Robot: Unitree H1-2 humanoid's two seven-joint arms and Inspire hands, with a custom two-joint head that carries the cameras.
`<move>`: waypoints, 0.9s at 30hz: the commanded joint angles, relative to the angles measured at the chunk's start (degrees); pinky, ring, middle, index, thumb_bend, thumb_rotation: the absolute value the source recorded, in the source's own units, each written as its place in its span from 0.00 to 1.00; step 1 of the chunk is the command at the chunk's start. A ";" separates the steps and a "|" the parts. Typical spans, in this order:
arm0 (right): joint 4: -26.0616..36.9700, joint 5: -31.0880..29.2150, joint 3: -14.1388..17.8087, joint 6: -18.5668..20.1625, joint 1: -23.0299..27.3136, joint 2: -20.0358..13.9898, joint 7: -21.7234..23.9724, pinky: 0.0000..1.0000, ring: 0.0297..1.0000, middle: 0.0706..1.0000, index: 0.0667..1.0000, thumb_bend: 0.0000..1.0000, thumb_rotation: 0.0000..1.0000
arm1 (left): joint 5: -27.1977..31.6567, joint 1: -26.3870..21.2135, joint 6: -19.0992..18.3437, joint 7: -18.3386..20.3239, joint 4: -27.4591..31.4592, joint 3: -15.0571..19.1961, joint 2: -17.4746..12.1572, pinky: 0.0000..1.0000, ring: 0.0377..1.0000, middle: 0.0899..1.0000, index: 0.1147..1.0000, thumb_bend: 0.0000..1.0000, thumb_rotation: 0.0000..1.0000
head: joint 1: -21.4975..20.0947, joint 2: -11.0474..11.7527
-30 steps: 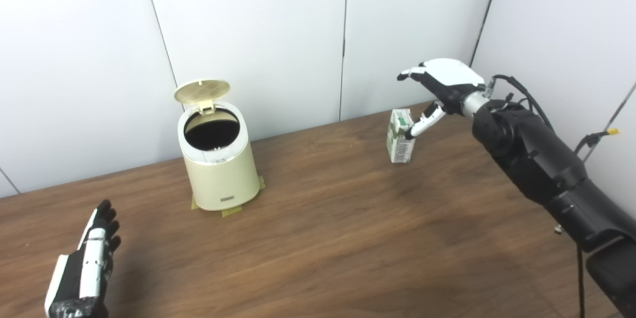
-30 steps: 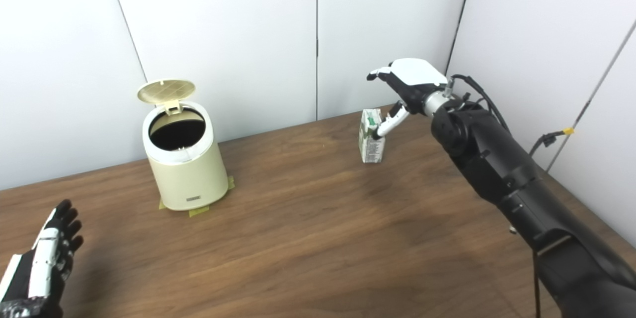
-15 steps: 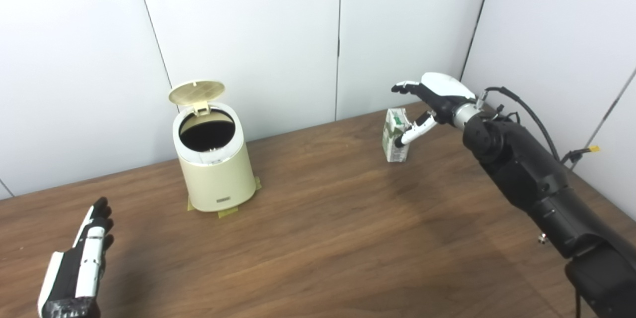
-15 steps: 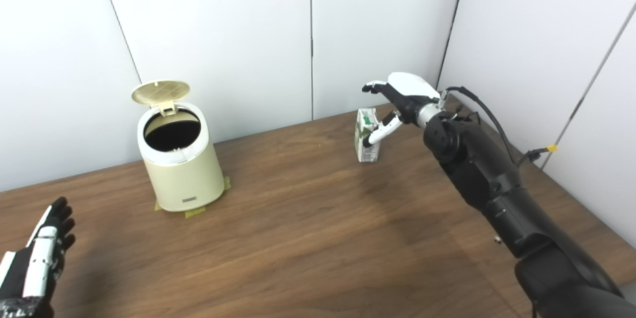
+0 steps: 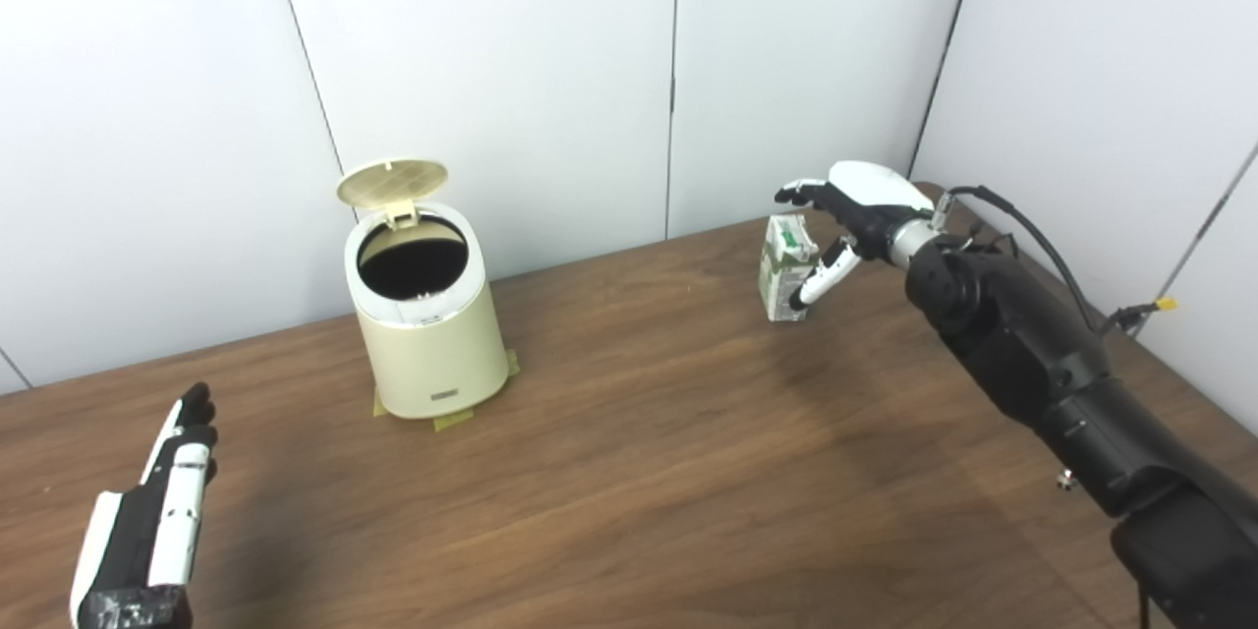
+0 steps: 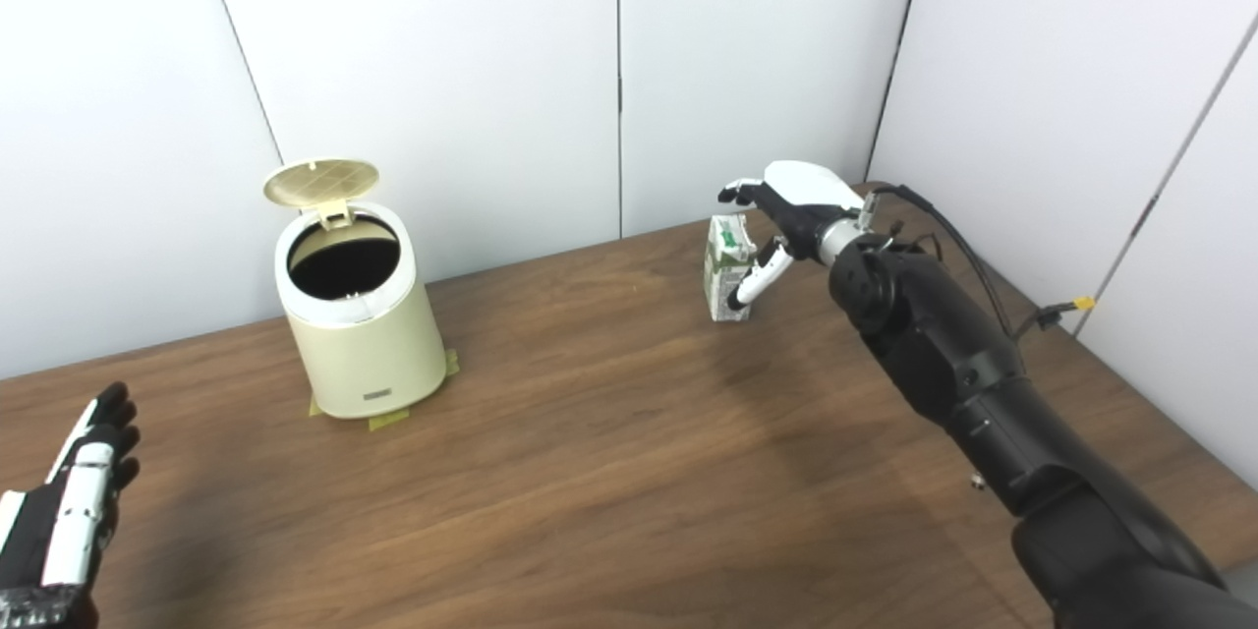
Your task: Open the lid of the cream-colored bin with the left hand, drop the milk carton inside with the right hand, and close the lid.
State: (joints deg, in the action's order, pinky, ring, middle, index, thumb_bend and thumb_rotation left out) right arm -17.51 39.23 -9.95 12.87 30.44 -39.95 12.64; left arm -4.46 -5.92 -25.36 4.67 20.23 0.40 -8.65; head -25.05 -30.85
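Left eye view shows more left robot hand (image 5: 147, 531).

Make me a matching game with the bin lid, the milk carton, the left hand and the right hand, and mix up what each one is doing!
Things:
1. bin lid
2. milk carton
3. left hand
4. right hand

States:
A. fingers spread around the carton, not closed on it
B. flipped up, standing open
C. open, low at the near left of the table
D. upright on the table, far right

Pairs: 1-B, 2-D, 3-C, 4-A
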 commanded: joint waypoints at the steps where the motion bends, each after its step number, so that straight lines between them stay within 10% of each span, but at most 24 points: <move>1: 0.56 1.03 0.32 -0.89 2.96 -0.94 -2.47 0.70 0.82 0.83 0.81 0.97 0.20 | 0.16 -1.51 0.57 -0.15 2.28 0.22 -0.06 1.00 1.00 1.00 1.00 0.20 1.00 | -0.01 -0.03; 27: -4.83 4.73 -1.81 -4.96 3.50 -0.45 -8.85 0.67 0.69 0.65 0.68 0.76 0.04 | 3.77 -1.73 -0.46 0.46 2.90 1.50 1.06 1.00 1.00 1.00 1.00 0.17 1.00 | 0.77 -1.42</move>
State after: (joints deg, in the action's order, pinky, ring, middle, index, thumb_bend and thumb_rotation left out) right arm -22.47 43.26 -12.18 9.36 30.56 -39.07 6.55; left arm -1.63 -5.92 -26.15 5.39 21.23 1.68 -7.98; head -24.35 -32.08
